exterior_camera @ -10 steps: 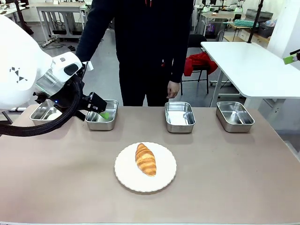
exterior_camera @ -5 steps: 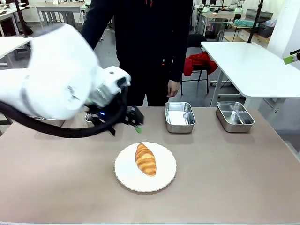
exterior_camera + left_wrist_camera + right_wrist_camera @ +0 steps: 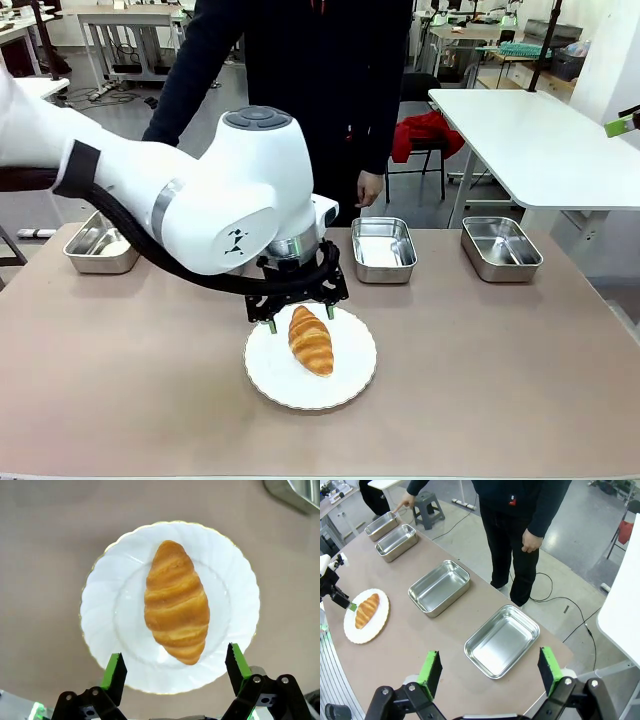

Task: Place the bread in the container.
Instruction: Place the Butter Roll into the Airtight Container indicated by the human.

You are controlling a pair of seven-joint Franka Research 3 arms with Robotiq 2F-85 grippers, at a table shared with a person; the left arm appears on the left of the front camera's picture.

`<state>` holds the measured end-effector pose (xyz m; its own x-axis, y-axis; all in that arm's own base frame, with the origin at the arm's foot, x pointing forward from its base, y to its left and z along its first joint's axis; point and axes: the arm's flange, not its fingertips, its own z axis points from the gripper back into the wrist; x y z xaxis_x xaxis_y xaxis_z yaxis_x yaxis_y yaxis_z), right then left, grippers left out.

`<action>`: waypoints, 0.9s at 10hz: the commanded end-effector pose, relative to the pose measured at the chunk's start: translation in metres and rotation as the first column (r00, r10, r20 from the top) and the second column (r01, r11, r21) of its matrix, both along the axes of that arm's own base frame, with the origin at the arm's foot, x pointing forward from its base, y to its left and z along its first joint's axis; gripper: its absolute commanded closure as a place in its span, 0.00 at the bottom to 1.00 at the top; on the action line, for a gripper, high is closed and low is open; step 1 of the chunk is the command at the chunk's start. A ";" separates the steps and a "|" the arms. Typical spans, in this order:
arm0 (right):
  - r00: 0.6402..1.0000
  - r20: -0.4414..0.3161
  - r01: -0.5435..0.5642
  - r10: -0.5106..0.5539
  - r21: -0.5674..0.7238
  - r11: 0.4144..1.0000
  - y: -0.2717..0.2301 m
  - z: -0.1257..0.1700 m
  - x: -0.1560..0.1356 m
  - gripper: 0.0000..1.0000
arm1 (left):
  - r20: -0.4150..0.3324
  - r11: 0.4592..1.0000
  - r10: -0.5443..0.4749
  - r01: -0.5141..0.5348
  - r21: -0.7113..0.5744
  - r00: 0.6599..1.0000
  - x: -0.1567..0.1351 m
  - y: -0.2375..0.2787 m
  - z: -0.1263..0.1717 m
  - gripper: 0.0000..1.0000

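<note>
On a brown table, the open left gripper hovers over the croissant; an off-centre squeeze might tear it.

The left arm is lying stretched toward the centre, wrist pointing downward. The left gripper is hanging with jaws spread wide, gripping nothing. The right gripper is hovering high, jaws likewise wide.

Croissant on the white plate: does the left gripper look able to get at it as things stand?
Probably yes. The left gripper hangs open right above the croissant, pads spread wider than it, and nothing lies between them; the plate holds nothing else.
</note>
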<state>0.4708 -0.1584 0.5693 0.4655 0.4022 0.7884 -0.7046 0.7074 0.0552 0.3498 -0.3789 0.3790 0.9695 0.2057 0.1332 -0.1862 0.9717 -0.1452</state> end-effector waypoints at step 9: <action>1.000 0.004 -0.004 0.004 0.002 1.000 0.002 0.000 -0.001 0.00 | -0.035 0.989 -0.132 0.134 0.056 0.991 0.025 -0.016 -0.048 0.00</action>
<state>0.4708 -0.1584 0.5693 0.4656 0.4021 0.7883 -0.7046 0.7074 0.0553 0.3670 -0.3943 0.3329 0.9902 0.0949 0.1026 -0.0858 0.9922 -0.0900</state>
